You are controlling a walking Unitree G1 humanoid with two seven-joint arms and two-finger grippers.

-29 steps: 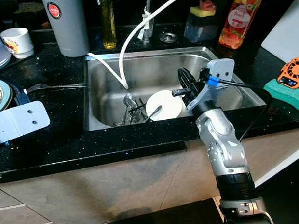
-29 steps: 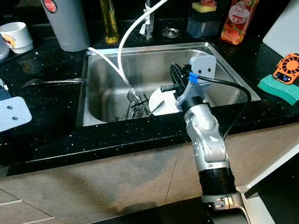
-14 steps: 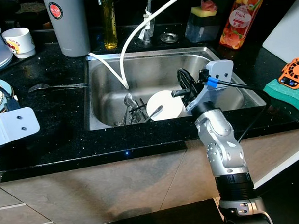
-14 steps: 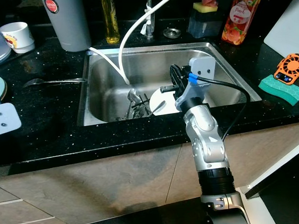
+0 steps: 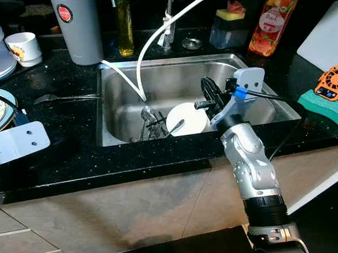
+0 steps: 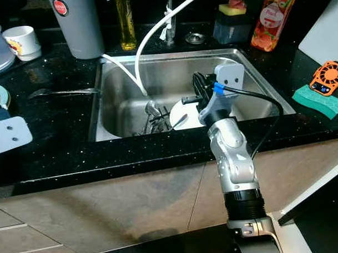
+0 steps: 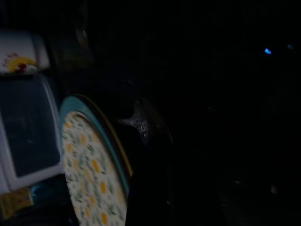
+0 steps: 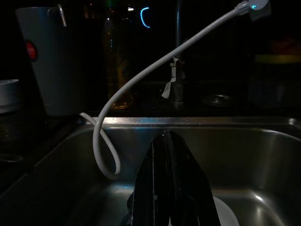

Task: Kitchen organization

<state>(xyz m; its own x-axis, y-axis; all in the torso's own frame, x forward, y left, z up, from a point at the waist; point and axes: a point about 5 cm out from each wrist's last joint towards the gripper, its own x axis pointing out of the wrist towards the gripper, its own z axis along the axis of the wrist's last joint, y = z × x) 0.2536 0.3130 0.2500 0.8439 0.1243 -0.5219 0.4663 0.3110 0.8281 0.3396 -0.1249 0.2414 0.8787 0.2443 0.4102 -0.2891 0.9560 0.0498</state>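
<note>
Right pincer (image 8: 165, 141), clenched empty, hovers above white plate (image 5: 185, 117) in sink (image 5: 156, 82).

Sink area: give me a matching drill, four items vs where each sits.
Items:
1. white plate
2. spoon
3. orange fan
4. white cup

Places:
A. counter right of the sink
B. inside the sink, below the right pincer
C. counter left of the sink, by its rim
D. far left back of the counter

Pairs: 1-B, 2-C, 3-A, 4-D
</note>
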